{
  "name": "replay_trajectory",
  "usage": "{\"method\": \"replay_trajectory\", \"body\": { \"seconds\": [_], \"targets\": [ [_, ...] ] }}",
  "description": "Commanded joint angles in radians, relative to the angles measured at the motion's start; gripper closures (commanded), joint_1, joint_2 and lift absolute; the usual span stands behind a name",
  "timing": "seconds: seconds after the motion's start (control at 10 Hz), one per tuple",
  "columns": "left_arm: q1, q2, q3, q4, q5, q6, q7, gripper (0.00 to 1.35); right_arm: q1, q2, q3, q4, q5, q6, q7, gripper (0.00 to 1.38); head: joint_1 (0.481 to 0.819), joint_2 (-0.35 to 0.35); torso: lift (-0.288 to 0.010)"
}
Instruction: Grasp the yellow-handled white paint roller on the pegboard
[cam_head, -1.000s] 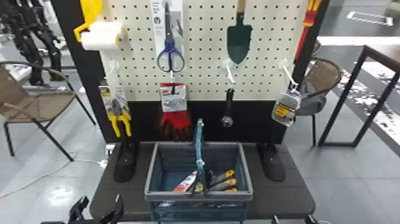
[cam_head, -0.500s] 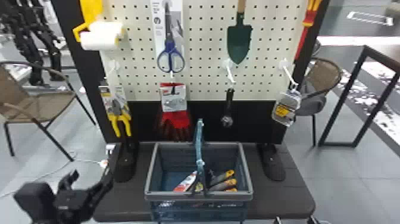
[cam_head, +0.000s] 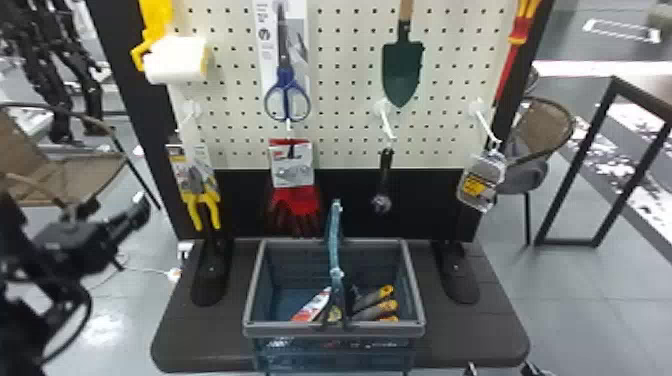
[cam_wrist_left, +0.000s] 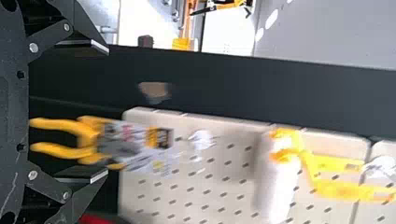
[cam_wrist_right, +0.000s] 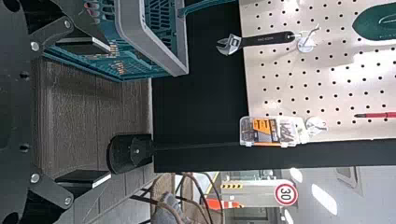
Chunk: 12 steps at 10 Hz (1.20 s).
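Overhead, head view: the paint roller (cam_head: 172, 59) hung at the upper left corner of the pegboard (cam_head: 350, 125), well above the pliers (cam_head: 200, 190) and left of the scissors (cam_head: 286, 95). Its white sleeve lay crosswise, and its yellow handle (cam_head: 152, 22) ran up past the picture's top edge. The left arm (cam_head: 80, 240) stood low at the left, beside the table (cam_head: 200, 345) and well apart from the roller. The basket (cam_head: 255, 280) sat on the table before the board.

Left wrist view: the left gripper (cam_wrist_left: 100, 109) had its two fingers spread wide with nothing between them. Beyond lay the pliers and, farther along the board, the blurred roller.

Right wrist view: the right gripper (cam_wrist_right: 105, 112) was parked low by the table's right end, fingers equally wide apart and empty, facing the basket, a wrench (cam_wrist_right: 254, 41) and the board.

Handling, as a judgement: the roller was probably light. The sleeve looked soft and would give under flat fingers, whereas the plastic handle should be stiff. The handle was therefore the better place to close on, squarely across its width, since smooth plastic might slip as the tool was lifted off the board.
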Motion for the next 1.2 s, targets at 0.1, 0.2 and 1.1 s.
{"method": "replay_trajectory", "body": {
  "seconds": [0.1,0.2,1.1],
  "targets": [
    [-0.164,0.082,0.049,-0.002,0.056,0.155,-0.050,0.38,0.001,0.001,-0.002,-0.004,0.000,0.003,0.000,0.33,0.549,0.000,-0.100],
    [-0.226,0.131,0.058,-0.001,0.060,0.200,-0.079,0.38,-0.002,0.003,-0.002,-0.004,0.000,0.006,0.000,0.33,0.549,0.000,-0.100],
    [-0.626,0.533,-0.304,0.341,0.487,0.235,-0.191,0.37,-0.022,0.008,-0.001,0.008,0.004,0.006,0.001,0.33,0.549,0.000,-0.100]
  ]
}}
